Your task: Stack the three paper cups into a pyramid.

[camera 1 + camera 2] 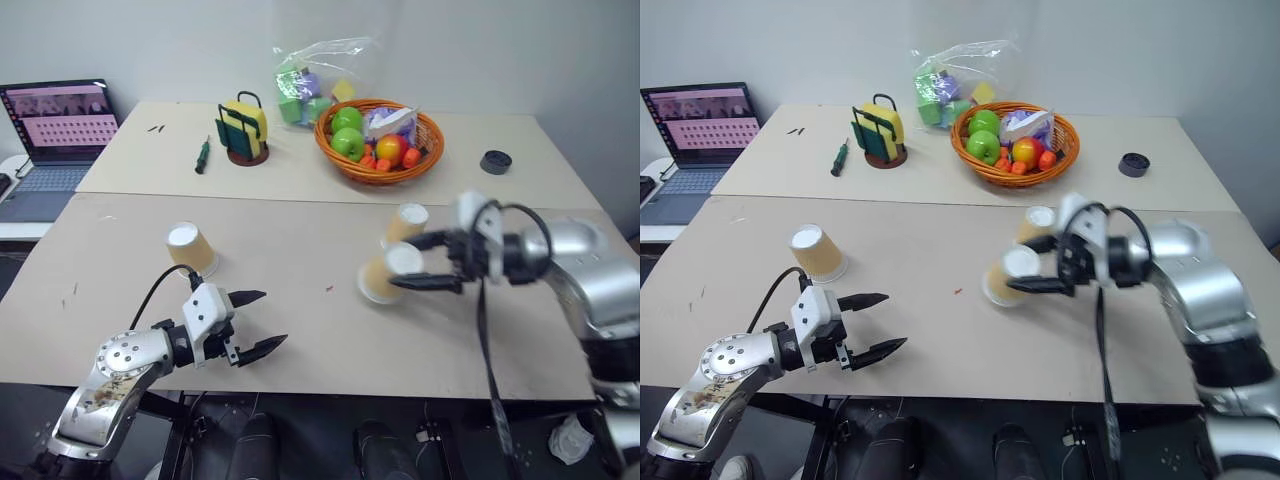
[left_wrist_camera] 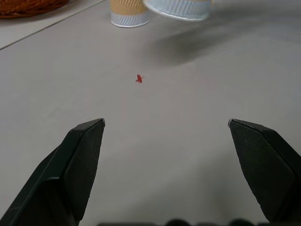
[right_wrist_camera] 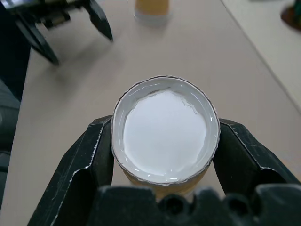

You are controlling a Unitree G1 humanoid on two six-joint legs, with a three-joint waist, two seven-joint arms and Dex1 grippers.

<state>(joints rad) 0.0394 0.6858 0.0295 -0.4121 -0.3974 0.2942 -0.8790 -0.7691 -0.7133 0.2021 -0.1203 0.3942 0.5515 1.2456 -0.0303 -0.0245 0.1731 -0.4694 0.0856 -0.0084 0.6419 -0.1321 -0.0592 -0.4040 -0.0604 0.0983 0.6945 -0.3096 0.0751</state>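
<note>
Held cup: tan tapered paper cup [image 1: 385, 275], clamped in the right gripper [image 1: 425, 262], above the table.
Second cup [image 1: 406, 223]: upside down just behind.
Third cup [image 1: 191, 247]: well apart, near the spread-jawed left gripper [image 1: 262, 322].
Progress: base unformed, pyramid unbuilt.

Open worktop [image 1: 300, 330] lies between the two arms, bare save for a tiny red speck [image 1: 328, 289], leaving a wide lane across the near half. On the left, an upturned paper cup [image 1: 190, 247] stands just beyond the left gripper [image 1: 257, 322], whose fingers stand spread wide above the surface. On the right, a second upturned cup [image 1: 405, 223] stands close behind the right gripper [image 1: 405, 265], whose fingers are clamped on a third cup [image 1: 385, 274] lifted and held upside down. Farther back, across a seam, a fruit basket [image 1: 378, 140], a sponge holder [image 1: 243, 130], a screwdriver [image 1: 203, 155] and a black cap [image 1: 495, 161] crowd the far worktop; a laptop [image 1: 55, 140] flanks the left.
</note>
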